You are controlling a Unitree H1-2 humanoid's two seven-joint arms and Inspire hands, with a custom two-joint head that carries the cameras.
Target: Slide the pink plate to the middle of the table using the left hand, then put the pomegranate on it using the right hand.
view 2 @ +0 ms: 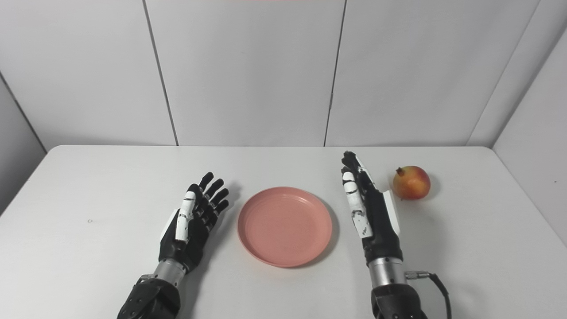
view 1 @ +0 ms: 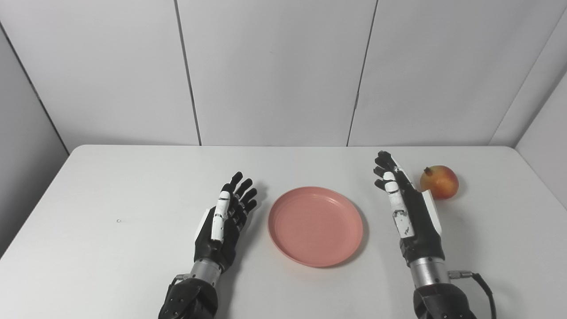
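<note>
The pink plate (view 1: 315,225) lies flat and empty near the middle of the white table (view 1: 133,186), between my two hands. My left hand (view 1: 226,217) is open, fingers spread, just left of the plate and apart from it. My right hand (view 1: 405,208) is open with fingers straight, to the right of the plate. The pomegranate (view 1: 439,181), red and yellow with its crown pointing left, sits on the table just right of my right hand's fingers, apart from them; it also shows in the right eye view (view 2: 411,182).
Grey wall panels (view 1: 274,71) stand behind the table's far edge and along both sides. A black cable (view 1: 480,283) runs from my right wrist at the lower right. A small mark (view 1: 118,220) is on the table at the left.
</note>
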